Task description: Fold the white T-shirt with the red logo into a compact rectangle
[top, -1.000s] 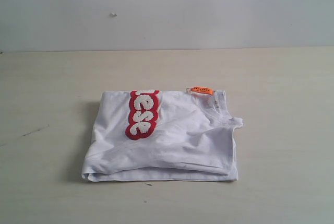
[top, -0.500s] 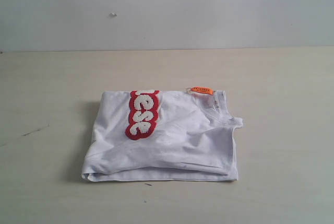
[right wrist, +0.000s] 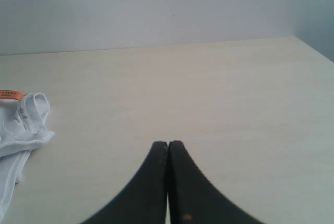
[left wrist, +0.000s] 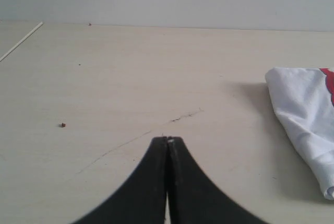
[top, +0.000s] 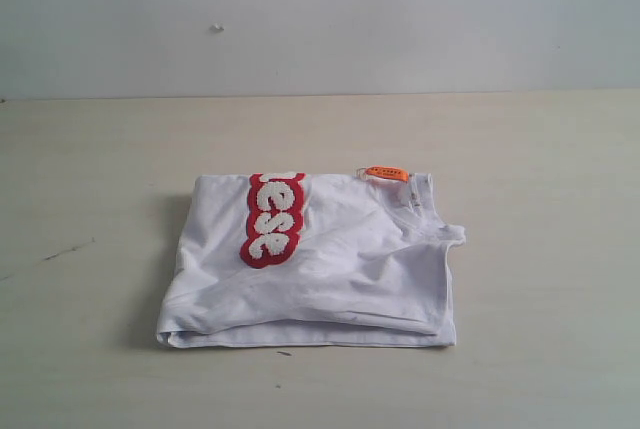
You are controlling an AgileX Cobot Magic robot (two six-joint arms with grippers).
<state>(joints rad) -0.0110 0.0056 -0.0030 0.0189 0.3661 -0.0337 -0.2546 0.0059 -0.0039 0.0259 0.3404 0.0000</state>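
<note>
Over table (left wrist: 104, 67), both jaw pairs together

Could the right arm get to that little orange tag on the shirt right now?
Probably yes. Only bare table lies between the right gripper and the orange tag, which sits uncovered at the edge of the white T-shirt. The gripper is shut, so it must open first.

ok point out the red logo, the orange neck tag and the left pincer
red logo (top: 272, 220): exterior view, on the middle white letter
orange neck tag (top: 386, 173): exterior view, centre of the tag
left pincer (left wrist: 167, 140): left wrist view, where its shut tips meet
</note>
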